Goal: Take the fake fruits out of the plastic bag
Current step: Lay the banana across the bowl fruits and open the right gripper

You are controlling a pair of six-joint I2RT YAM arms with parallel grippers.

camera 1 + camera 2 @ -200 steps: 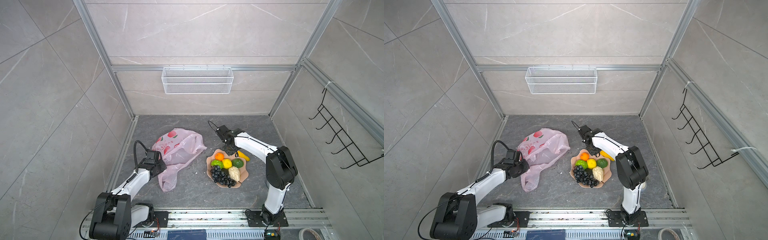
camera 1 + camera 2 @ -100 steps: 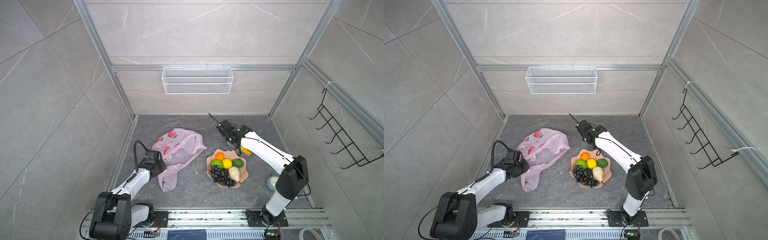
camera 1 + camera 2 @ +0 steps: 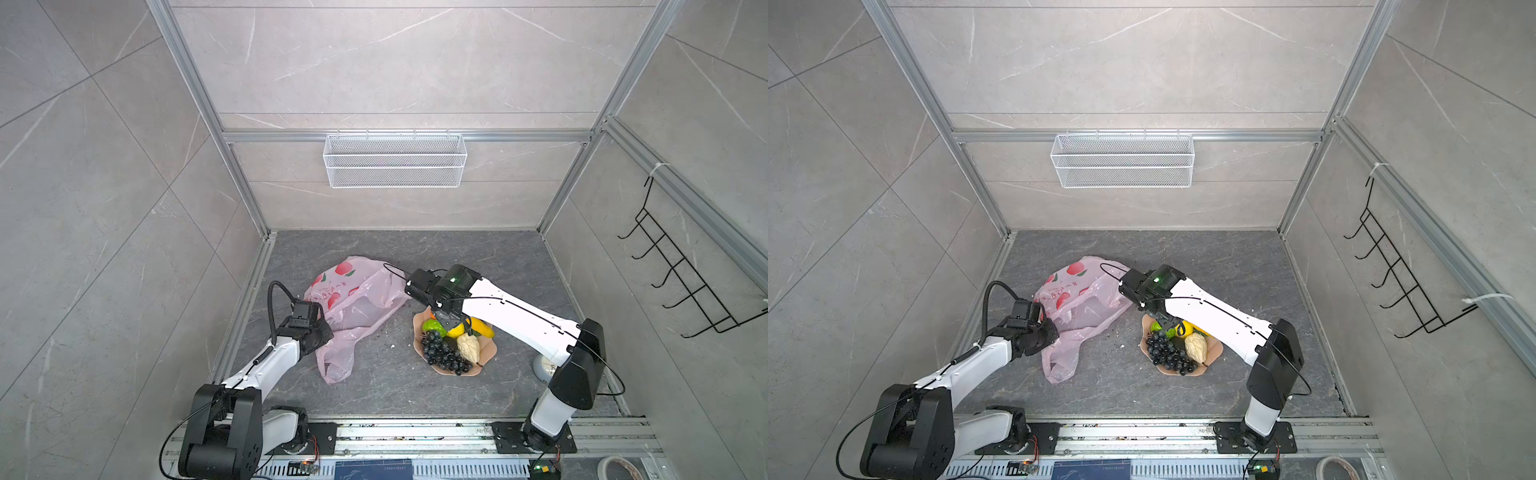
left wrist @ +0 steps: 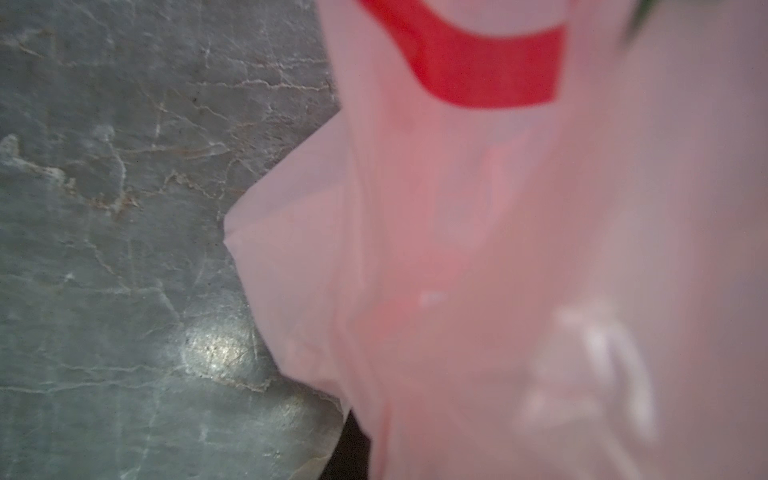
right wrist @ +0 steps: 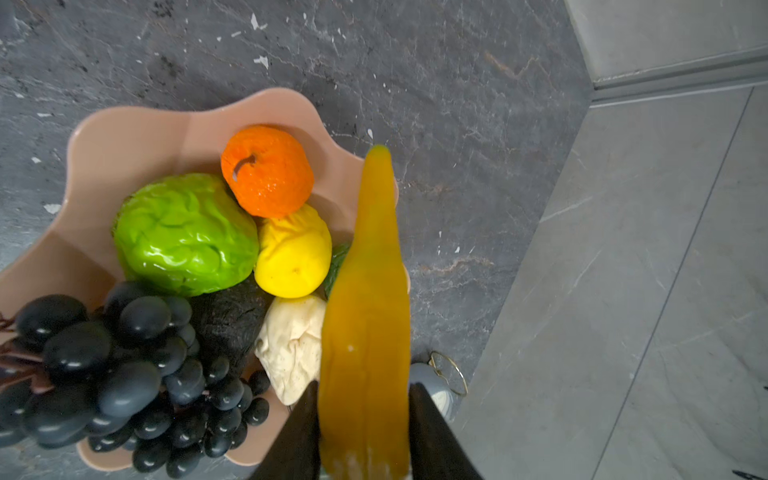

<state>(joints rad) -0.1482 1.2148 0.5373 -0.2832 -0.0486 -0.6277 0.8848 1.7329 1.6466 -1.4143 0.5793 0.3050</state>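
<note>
The pale pink plastic bag [image 3: 353, 299] [image 3: 1084, 307] lies crumpled on the dark floor, left of the plate. My left gripper [image 3: 321, 330] [image 3: 1049, 330] is shut on its near edge, and the bag [image 4: 498, 249] fills most of the left wrist view and hides the jaws. My right gripper [image 5: 363, 415] [image 3: 452, 328] is shut on the yellow banana [image 5: 365, 291] [image 3: 482, 329], held over the plate's edge. On the peach plate [image 5: 124, 137] [image 3: 487, 360] lie an orange [image 5: 266, 170], a green fruit [image 5: 187, 232], a yellow fruit [image 5: 293, 253], black grapes [image 5: 104, 353] [image 3: 442, 353], a dark piece [image 5: 232, 320] and a cream lumpy piece [image 5: 291, 340].
A white wire basket [image 3: 395, 160] hangs on the back wall and a black hook rack [image 3: 681, 282] on the right wall. A small grey round object [image 3: 544, 368] sits on the floor by the right arm's base. White crumbs dot the floor between bag and plate.
The right arm has stretched out, its elbow swinging right, and its wrist has come down over the plate with the banana in its jaws. The left arm and bag are unchanged.
</note>
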